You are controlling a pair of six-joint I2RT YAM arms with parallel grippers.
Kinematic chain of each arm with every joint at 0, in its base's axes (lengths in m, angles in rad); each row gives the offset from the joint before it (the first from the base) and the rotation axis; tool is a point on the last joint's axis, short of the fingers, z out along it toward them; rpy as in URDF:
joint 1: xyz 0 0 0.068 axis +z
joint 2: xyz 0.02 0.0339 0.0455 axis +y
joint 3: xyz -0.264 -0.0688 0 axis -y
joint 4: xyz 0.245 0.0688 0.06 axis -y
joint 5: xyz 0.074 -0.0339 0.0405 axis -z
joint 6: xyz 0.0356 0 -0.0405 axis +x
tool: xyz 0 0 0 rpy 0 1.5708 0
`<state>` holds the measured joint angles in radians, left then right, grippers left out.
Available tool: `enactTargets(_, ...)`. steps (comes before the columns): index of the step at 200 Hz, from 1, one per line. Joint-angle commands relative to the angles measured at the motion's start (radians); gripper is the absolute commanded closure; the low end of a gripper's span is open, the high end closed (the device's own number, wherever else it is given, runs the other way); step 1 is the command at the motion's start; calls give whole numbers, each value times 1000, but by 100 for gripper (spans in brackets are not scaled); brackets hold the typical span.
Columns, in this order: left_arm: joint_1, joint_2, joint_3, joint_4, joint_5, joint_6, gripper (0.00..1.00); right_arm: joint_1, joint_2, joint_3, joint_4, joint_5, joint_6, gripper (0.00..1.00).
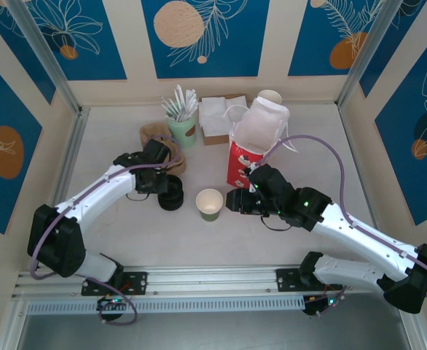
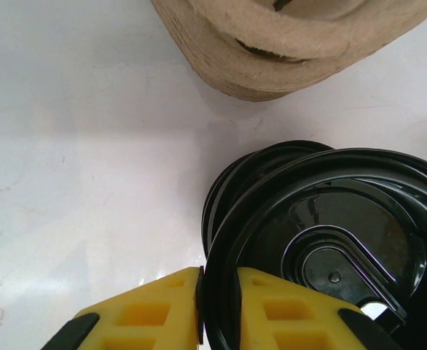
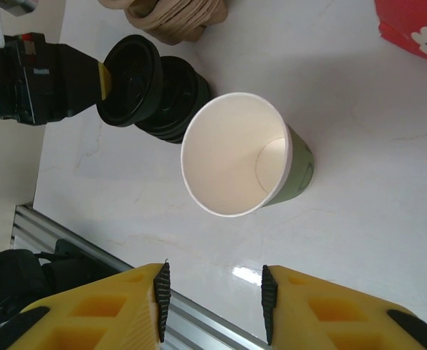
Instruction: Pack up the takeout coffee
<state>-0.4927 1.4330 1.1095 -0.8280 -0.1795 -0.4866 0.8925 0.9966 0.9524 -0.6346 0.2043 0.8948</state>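
— Olive-green paper cup [image 1: 210, 204]: where is it?
— Upright on the white tabletop [image 1: 162, 240], mouth open, white inside, no lid on it. In the top view it sits between the two claws, left of the red paper bag [image 1: 237, 166] and not touching it.
— Bag state?
— Standing, top open, white lining visible.
— Left claw [image 2: 219, 310]?
— Clenched on the rim of a round black plastic lid [image 2: 330, 240], one yellow finger on each side of the edge. Can't tell whether the lid touches the stack of black lids [image 3: 181, 102].
— Right claw [image 3: 213, 306]?
— Released. Yellow fingers apart, nothing between them. It points at the cup from the bag side, close but clear of it.
— Anything else nearby?
— Brown pulp cup carriers [image 2: 294, 44] just behind the lid stack. Pale mint-green cup with white sticks [image 1: 183, 130] and a pile of white napkins [image 1: 215, 117] further back by the wall.
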Motion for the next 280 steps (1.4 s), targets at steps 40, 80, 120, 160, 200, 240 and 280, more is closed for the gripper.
enactTargets(40, -36, -178, 95, -142, 68, -22, 82, 36, 4, 45, 111, -77, 62, 60)
enactTargets(80, -108, -250, 123, -171, 114, -48, 82, 98, 58, 133, 121, -31, 42, 58)
enactTargets(120, -218, -291, 140, -158, 95, -79, 83, 128, 125, 203, 118, 5, 27, 50)
enactTargets(160, -303, -289, 162, -147, 66, -108, 84, 152, 192, 266, 85, 52, 14, 46)
enactTargets(200, -353, -281, 177, -119, 68, -124, 84, 164, 224, 284, 56, 94, 11, 45)
enactTargets(240, -382, -276, 192, -117, 60, -129, 84, 166, 224, 276, 42, 136, 18, 49)
enactTargets(280, -412, -269, 202, -108, 51, -133, 84, 165, 233, 276, 34, 147, 10, 55)
